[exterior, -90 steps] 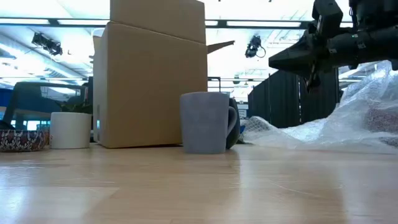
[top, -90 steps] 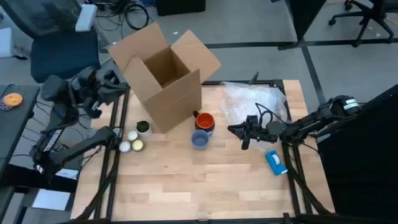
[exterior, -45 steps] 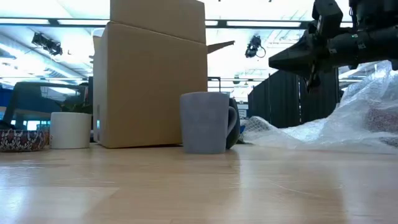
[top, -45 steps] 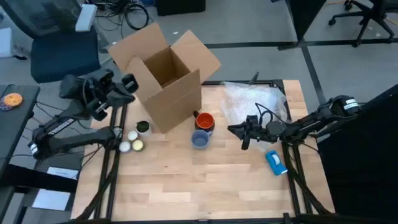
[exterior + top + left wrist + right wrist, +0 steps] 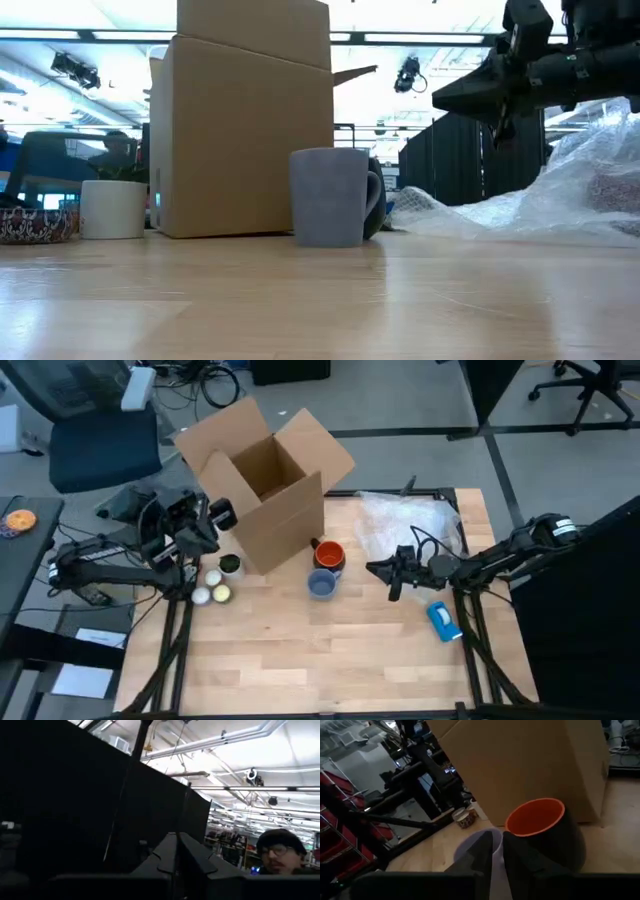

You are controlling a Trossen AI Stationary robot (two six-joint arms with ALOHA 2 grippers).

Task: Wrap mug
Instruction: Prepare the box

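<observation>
Beside the cardboard box point(image 5: 262, 488), touching a grey-blue mug point(image 5: 321, 585), sits the mug point(image 5: 329, 555), unwrapped, faced by the right gripper point(image 5: 383, 569), fingers closed and empty, bubble wrap point(image 5: 408, 522) close behind for wrapping.

Mug point(image 5: 329, 554): orange inside, dark outside. Second mug point(image 5: 321, 585): grey-blue. Box point(image 5: 262, 490): plain brown cardboard. Table point(image 5: 330, 650): light wood planks. Bowl point(image 5: 36, 224): patterned, red-blue-white.
</observation>
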